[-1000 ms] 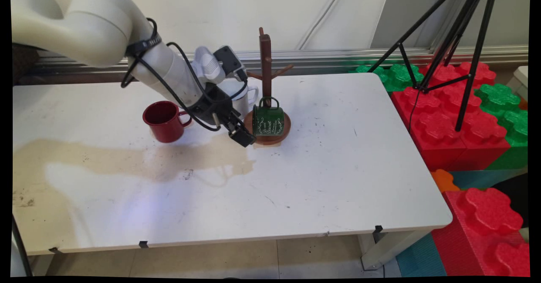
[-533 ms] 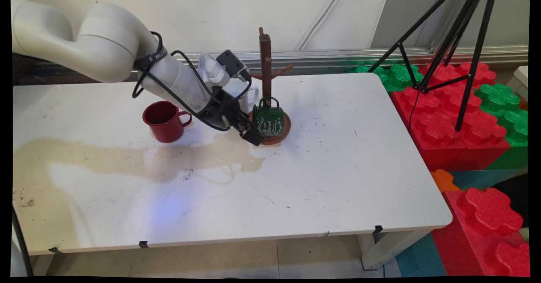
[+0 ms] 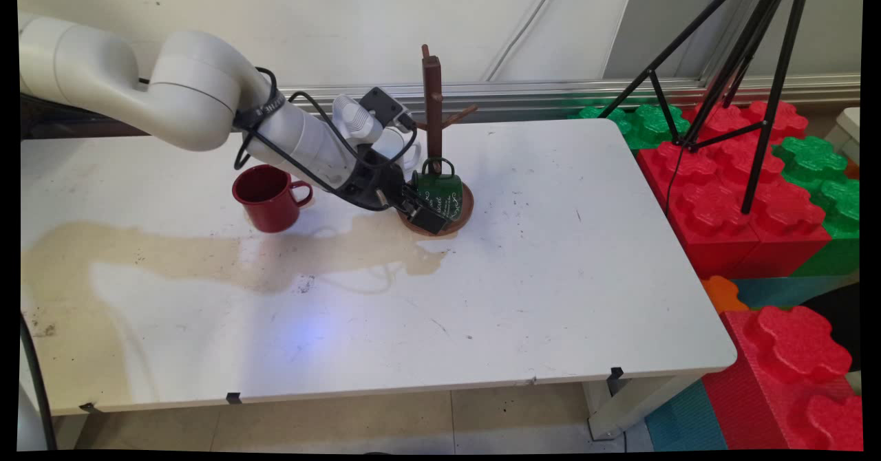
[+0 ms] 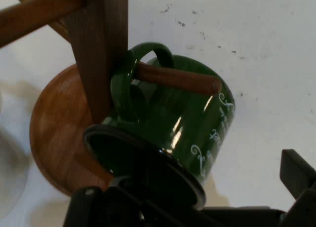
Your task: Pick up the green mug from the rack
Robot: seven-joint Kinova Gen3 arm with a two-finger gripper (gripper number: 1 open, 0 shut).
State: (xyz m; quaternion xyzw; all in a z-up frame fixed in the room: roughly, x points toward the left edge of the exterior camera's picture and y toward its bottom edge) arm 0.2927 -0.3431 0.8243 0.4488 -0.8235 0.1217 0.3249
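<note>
One green enamel mug (image 4: 187, 118) hangs by its handle on the brown wooden mug tree (image 4: 98, 44); your hand (image 3: 430, 215) sits at its rim, gripper open.

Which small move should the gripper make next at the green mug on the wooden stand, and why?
Probably close the black gripper on the green enamel mug. One finger already sits inside its rim, another outside, and the mug hangs by its handle on a peg of the brown wooden mug stand.
</note>
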